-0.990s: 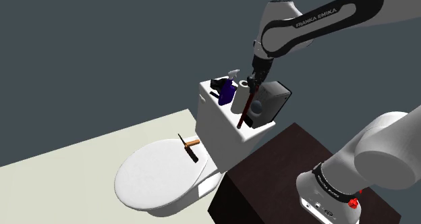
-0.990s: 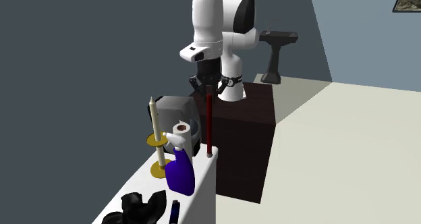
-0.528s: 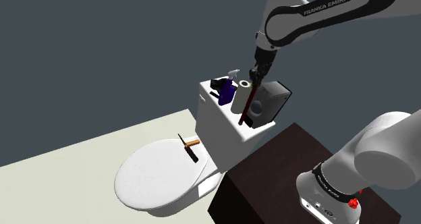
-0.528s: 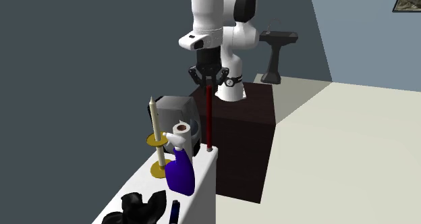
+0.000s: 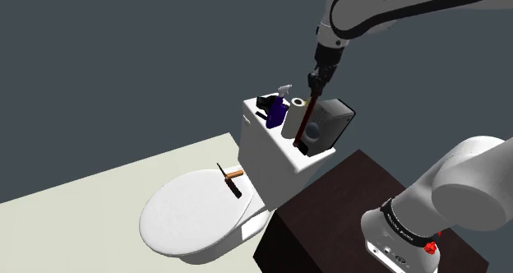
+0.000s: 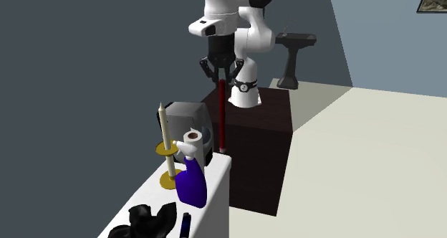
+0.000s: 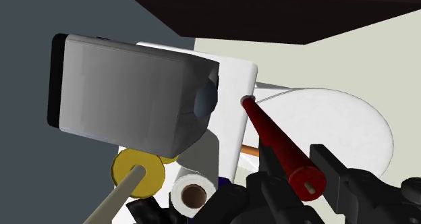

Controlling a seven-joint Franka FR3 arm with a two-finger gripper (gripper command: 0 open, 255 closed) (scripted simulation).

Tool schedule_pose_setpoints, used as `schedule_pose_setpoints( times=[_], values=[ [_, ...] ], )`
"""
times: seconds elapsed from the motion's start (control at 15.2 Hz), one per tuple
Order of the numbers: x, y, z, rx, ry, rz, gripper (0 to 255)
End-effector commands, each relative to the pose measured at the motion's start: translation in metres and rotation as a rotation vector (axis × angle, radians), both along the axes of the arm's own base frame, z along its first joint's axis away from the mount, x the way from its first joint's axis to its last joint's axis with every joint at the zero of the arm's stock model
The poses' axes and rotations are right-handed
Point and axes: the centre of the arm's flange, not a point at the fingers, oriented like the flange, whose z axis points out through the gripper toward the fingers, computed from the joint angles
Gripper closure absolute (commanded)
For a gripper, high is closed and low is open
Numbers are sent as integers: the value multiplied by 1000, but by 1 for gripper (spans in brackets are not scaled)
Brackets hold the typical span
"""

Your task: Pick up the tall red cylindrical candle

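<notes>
Gripper (image 6: 221, 73) has risen since a half-second earlier, fingers pinching the top of the red candle (image 6: 225, 118), which hangs beneath it over the toilet tank's (image 6: 218, 190) corner.

Candle going up.
My gripper (image 6: 221, 75) has risen with the red candle (image 6: 225, 122) clamped, and its foot now hangs just clear of the toilet tank (image 6: 213, 183) at its corner.

White toilet tank (image 5: 261, 154) with grey box (image 5: 328, 123), spray bottle (image 6: 192, 186), candlestick (image 6: 167, 160)

Candle (image 6: 223, 118) in the pincer (image 6: 221, 77) over the tank (image 5: 261, 152) corner, beside the box (image 6: 188, 120), spray bottle (image 6: 192, 183) nearby
</notes>
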Motion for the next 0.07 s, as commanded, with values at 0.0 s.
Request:
schedule_pose_setpoints(
  times=[0.0],
  values=[
    [0,0,4,0,0,0,255]
  ],
)
